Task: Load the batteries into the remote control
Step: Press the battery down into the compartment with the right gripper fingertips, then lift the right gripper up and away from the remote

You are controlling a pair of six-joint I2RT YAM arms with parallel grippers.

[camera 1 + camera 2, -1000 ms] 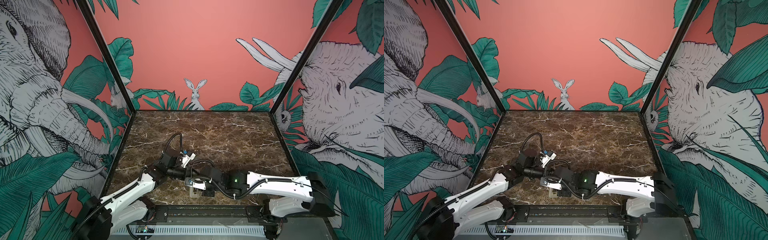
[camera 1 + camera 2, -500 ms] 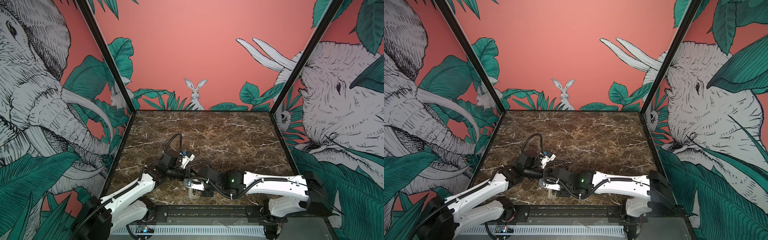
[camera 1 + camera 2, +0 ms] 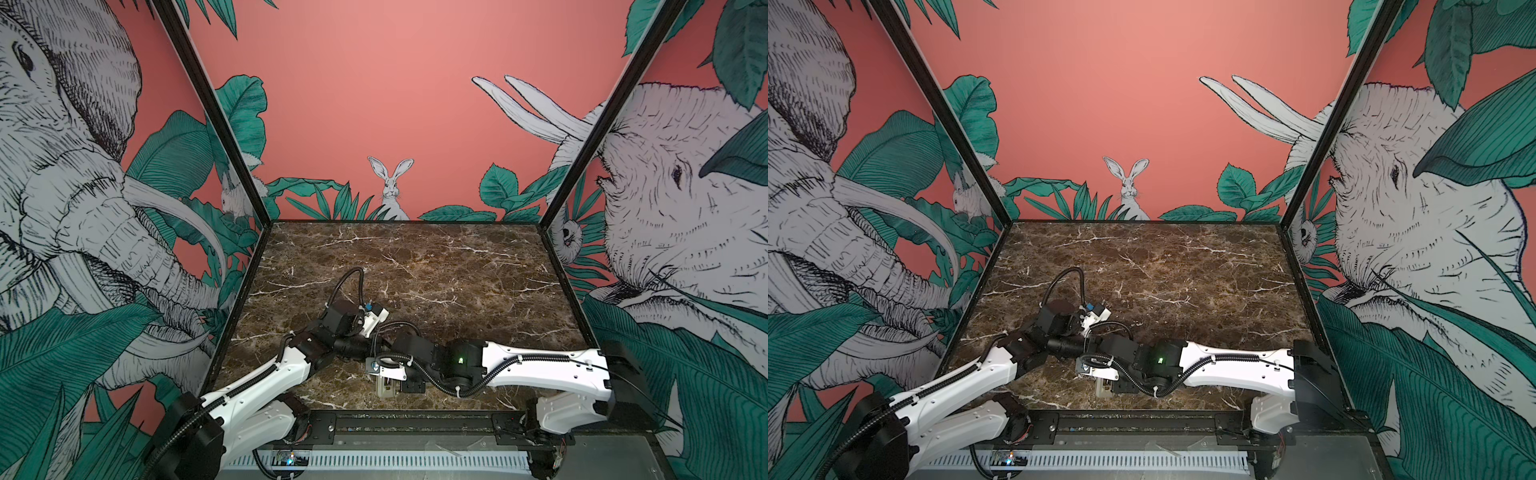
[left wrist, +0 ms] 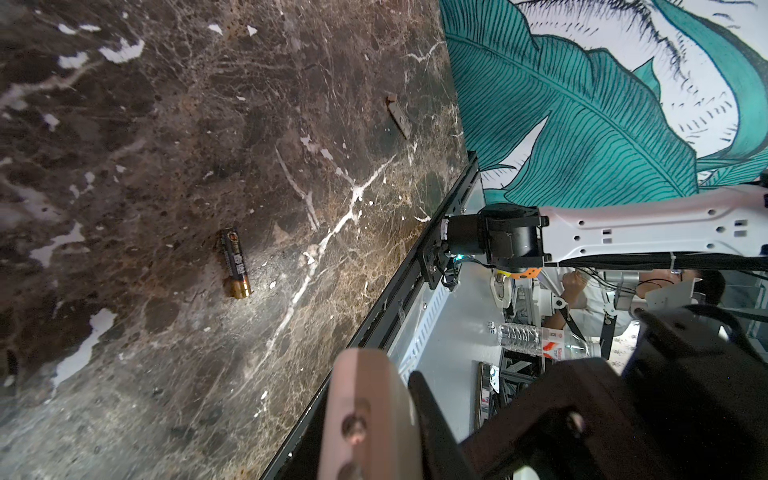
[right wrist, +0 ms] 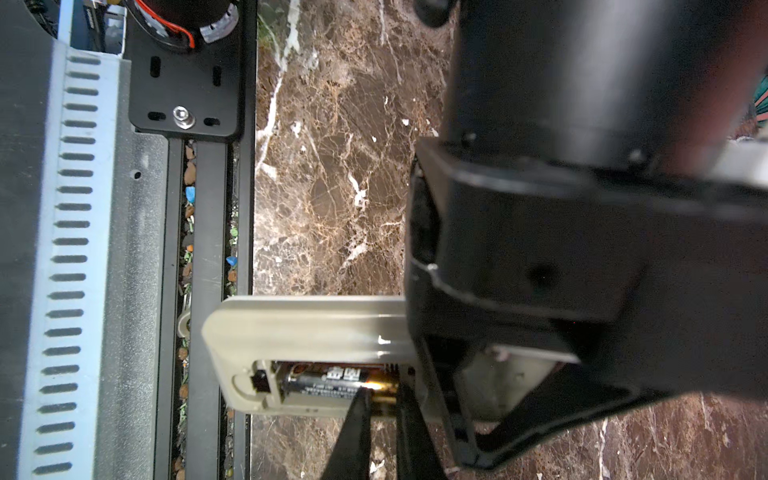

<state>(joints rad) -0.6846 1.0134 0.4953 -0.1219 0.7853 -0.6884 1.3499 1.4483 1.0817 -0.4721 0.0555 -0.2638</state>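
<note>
Battery (image 5: pixel 332 380): likely light, slick; pinch across mid-barrel. Lies in remote control (image 5: pixel 299 328) bay, table (image 3: pixel 415 257) six o'clock. My right gripper (image 5: pixel 382 419): jaws slightly apart at its gold end. My left gripper (image 5: pixel 440 332): clamps remote control.

I've got both arms reaching in low, wrists almost meeting. My left arm (image 3: pixel 266 382) rises from its base with the elbow bent and the wrist rolled sideways. The left gripper (image 5: pixel 457 365) is clamped across the remote (image 5: pixel 307 324). My right arm (image 3: pixel 540 365) stretches nearly level toward it, wrist pitched down right beside the left gripper. The right gripper (image 5: pixel 382 397) has its two dark fingers (image 5: pixel 353 432) slightly apart at the gold end of a battery (image 5: pixel 328 380), just ahead of the left gripper.
</note>
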